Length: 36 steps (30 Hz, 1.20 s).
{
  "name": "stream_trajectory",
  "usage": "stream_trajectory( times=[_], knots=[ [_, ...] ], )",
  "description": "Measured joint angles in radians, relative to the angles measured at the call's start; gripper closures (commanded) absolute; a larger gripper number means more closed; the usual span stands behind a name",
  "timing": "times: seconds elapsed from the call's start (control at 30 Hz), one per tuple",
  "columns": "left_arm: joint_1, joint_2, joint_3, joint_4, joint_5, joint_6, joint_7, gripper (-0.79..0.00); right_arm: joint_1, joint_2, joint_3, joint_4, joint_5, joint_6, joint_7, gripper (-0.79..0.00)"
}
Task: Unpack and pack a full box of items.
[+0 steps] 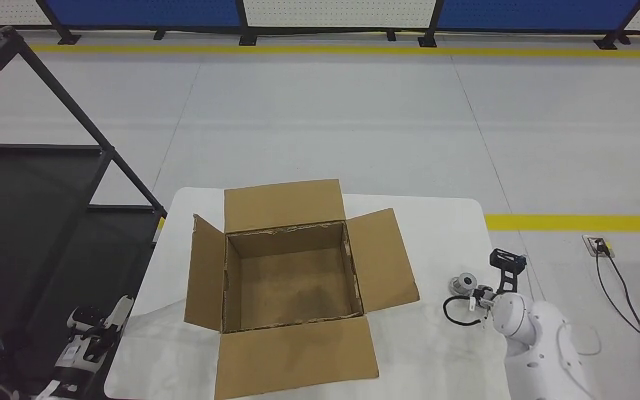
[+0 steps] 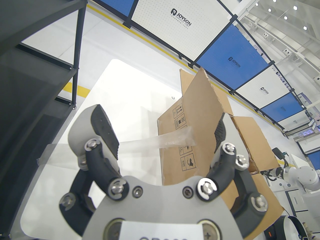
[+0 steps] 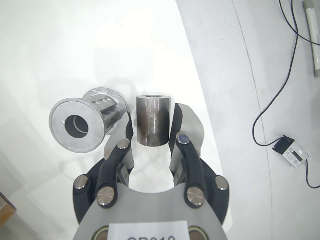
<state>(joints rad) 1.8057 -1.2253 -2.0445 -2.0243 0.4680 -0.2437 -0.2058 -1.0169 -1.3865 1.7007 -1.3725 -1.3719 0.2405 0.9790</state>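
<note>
A white table (image 1: 430,230) stands on a grey floor (image 1: 350,110) with a yellow line (image 1: 300,48), and blue and white panels (image 1: 340,12) stand behind. The cardboard box (image 1: 290,285) sits open at the middle of the table. The left gripper (image 2: 162,121), jaws wide apart, hangs just off the table edge. The right gripper (image 3: 153,113) is around a steel cylinder (image 3: 153,123), but whether it really clamps it I cannot tell.

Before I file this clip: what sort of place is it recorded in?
Likely an industrial test hall or robotics lab: blue and white partition panels fence a pale floor marked with a yellow line, and a white table carries an open cardboard box and machined metal parts.
</note>
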Motion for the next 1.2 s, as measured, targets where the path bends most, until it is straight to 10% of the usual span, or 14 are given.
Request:
stream_trajectory(
  times=[1.2],
  knots=[
    [0.0,0.0,0.0,0.0,0.0,0.0,0.0,-0.785,-0.084,0.024,0.013,-0.148,0.089,-0.014,-0.025,-0.332]
  ],
)
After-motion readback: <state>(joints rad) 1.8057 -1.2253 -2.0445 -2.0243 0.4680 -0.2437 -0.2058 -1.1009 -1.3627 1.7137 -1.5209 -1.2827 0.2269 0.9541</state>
